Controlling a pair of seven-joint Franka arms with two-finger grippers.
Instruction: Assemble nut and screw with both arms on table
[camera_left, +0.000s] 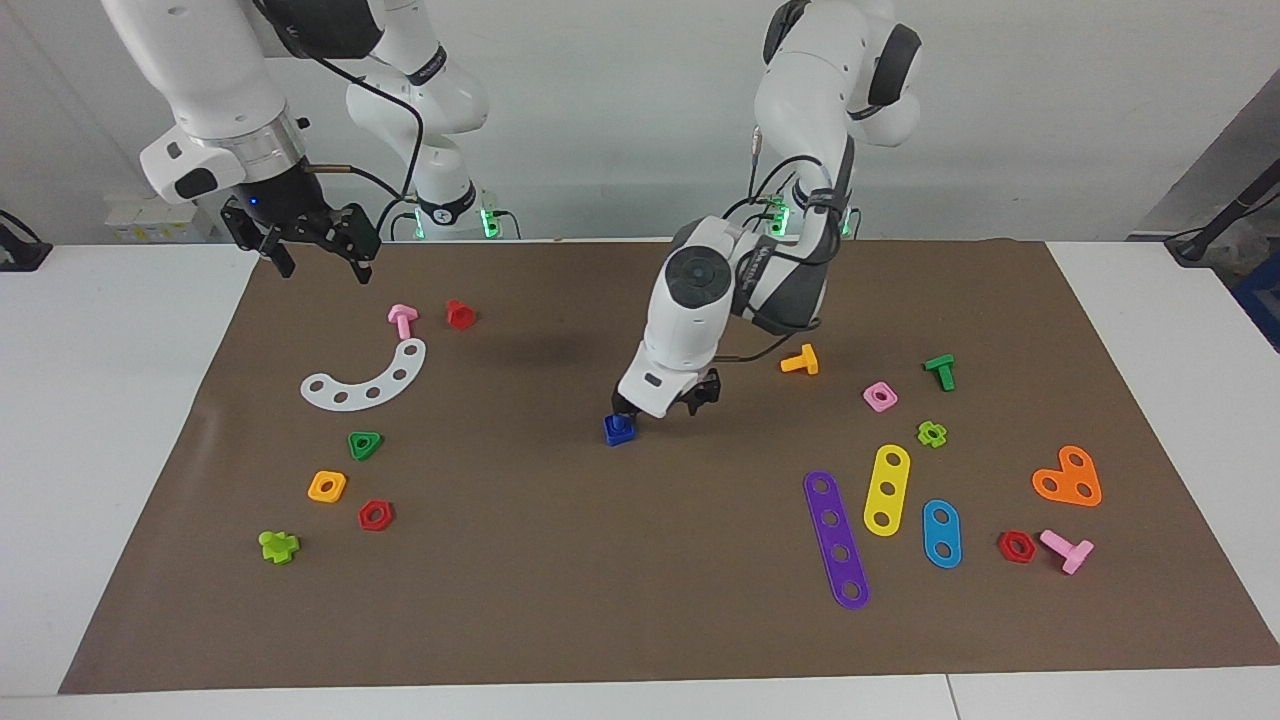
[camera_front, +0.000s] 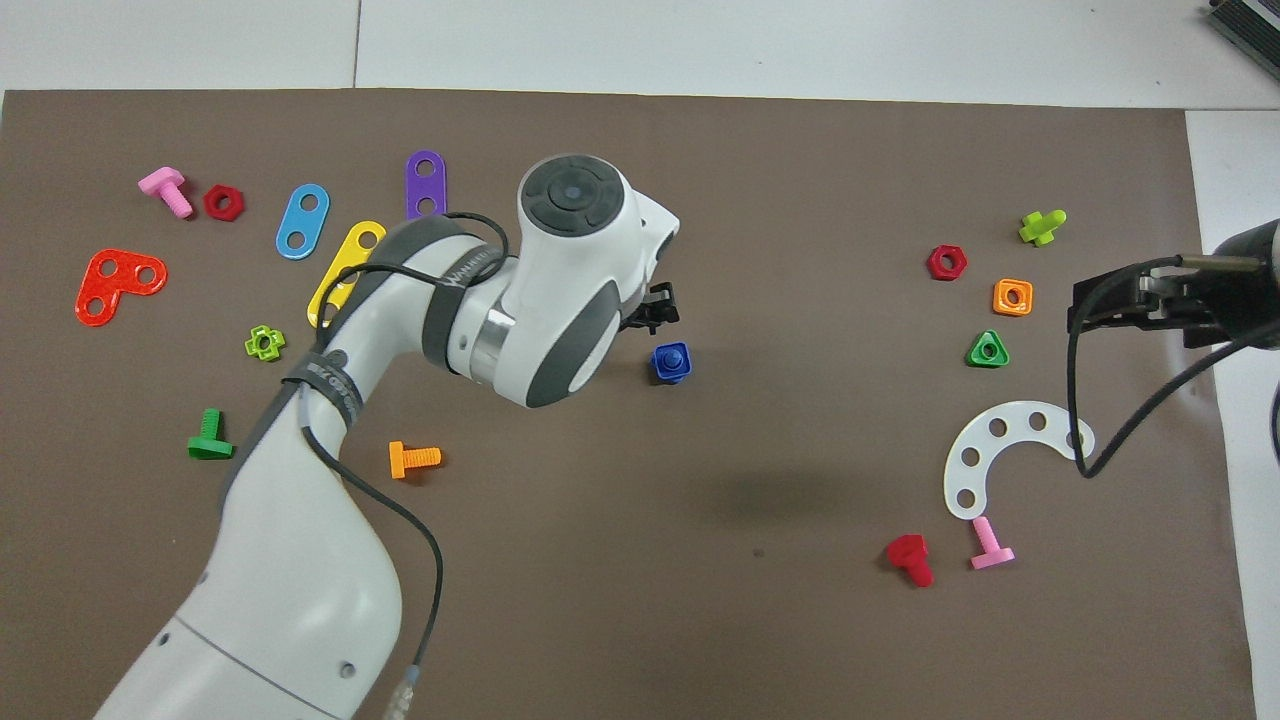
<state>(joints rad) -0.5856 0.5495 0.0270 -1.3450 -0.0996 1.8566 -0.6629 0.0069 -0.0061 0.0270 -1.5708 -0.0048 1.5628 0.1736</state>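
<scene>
Facing view, left to right.

Upper left of the frame: the right gripper (camera_left: 318, 262), a black two-finger unit on the white jointed right arm (camera_left: 215, 90), hangs in the air above the brown mat's corner. Its fingers (camera_left: 282, 258) are spread wide and hold nothing (in the overhead view it appears at the right edge (camera_front: 1110, 300)). This arm waits.

Below it on the large brown rectangular mat (camera_left: 560, 580) lie a pink plastic screw (camera_left: 402, 319), a red plastic screw (camera_left: 460, 314) and a white curved plastic strip with holes (camera_left: 368, 380). Lower in the frame sit a green triangular nut (camera_left: 365, 445), an orange square nut (camera_left: 327, 486), a red hexagonal nut (camera_left: 375, 515) and a lime-green cross-shaped screw (camera_left: 278, 546).

Centre of the frame: the small blue square plastic nut (camera_left: 620, 429) rests on the mat with the small dark-blue plastic toy screw (camera_left: 622, 422) standing in its hole (overhead view: nut (camera_front: 671, 365), screw (camera_front: 671, 356)). The left arm (camera_left: 700, 300) bends down over it; the left gripper (camera_left: 690, 398) is low over the mat just beside the nut. One black finger (camera_left: 707, 388) is visible; the pair is spread wide and does not touch the nut.

Right half of the frame: an orange plastic screw (camera_left: 801, 361), a pink square nut (camera_left: 880, 396) and a green plastic screw (camera_left: 941, 370).

The white tabletop (camera_left: 110, 420) borders the mat.
</scene>
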